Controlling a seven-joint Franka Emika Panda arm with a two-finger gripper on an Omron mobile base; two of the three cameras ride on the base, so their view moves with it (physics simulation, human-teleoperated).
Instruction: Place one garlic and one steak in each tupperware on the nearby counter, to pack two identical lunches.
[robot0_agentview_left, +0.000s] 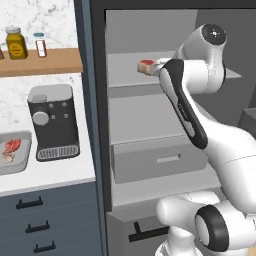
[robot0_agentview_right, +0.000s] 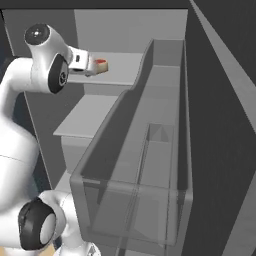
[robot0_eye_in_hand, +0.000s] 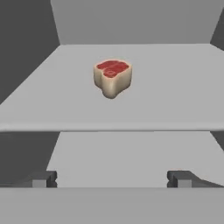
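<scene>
Steak sits alone on the upper grey shelf inside the open fridge, red face up, tan fat rim facing the hand camera. In the hand view it's at 12 o'clock from the gripper, well apart, nothing touching it. Fingertips stand wide apart at 7 and 5 o'clock of that view, nothing between them. Jaws empty.

Left base view: the steak shows at 12 o'clock of the frame, on the shelf just past the wrist; the arm reaches up and in from 5 o'clock. Right base view: the steak is at 11 o'clock, just beside the hand's front end, whether it touches I can't tell from this angle. The clear door bin takes up the 6 o'clock half.

Counter lies at 9 o'clock in the left base view, white top over dark drawers. One tupperware at the 9 o'clock edge, partly cut off, holds a steak piece and a pale garlic just beside it. Black coffee machine stands just right of that tray. Wooden wall shelf at 10 o'clock carries an amber jar and a small shaker.
</scene>
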